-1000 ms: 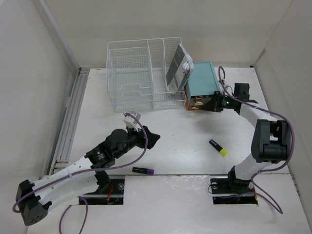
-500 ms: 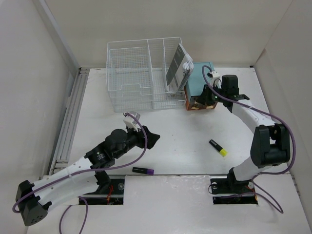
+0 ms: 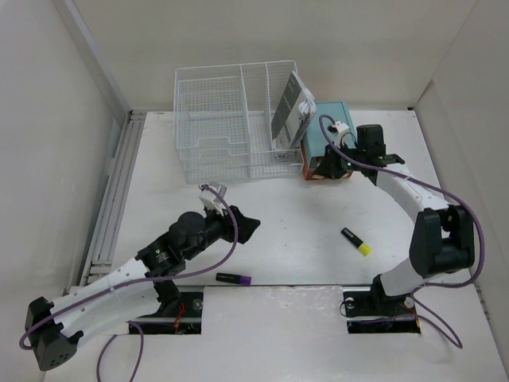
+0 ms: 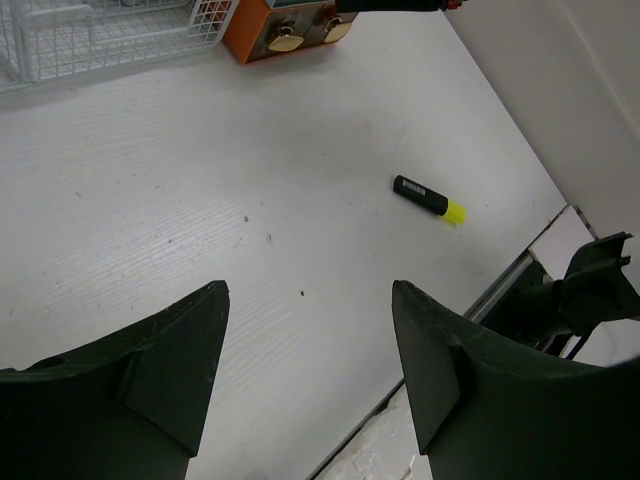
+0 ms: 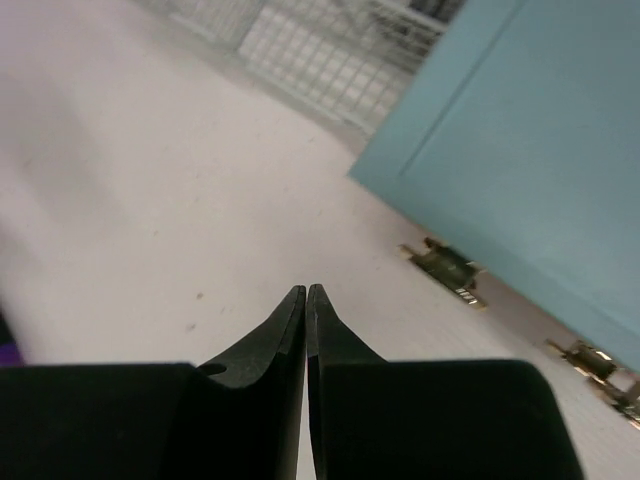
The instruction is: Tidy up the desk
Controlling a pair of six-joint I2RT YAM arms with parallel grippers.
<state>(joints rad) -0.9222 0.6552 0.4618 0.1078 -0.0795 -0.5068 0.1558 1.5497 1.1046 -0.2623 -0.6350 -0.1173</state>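
at the back right of the desk (image 3: 286,211), which is the white top spread under both my arms with a ribbed rail (image 3: 111,199) down its left edge, my right pincer (image 3: 330,165) hovers well above the top just in front of the teal drawer box (image 3: 338,127). it is clenched, fingers pressed tip to tip with nothing between them. i judge that a closed tip like this suits nudging the orange drawer front (image 4: 285,20) or catching one of its brass knobs (image 5: 445,265), which lie below the tip. my left pincer (image 4: 310,330) hovers over the middle of the desk, released and spread wide. it is tilted so that the yellow highlighter (image 4: 428,197) lies ahead of it, well apart, which reads to me as lining up for a pick. a purple marker (image 3: 234,278) lies loose near the front edge, close to my left arm. as for containers, the wire basket (image 3: 215,119) stands at the back, touching the drawer box or just beside it. a booklet (image 3: 289,110) leans tilted in its rightmost section, and i see nothing else in the other sections. what the drawer box holds is hidden from me.
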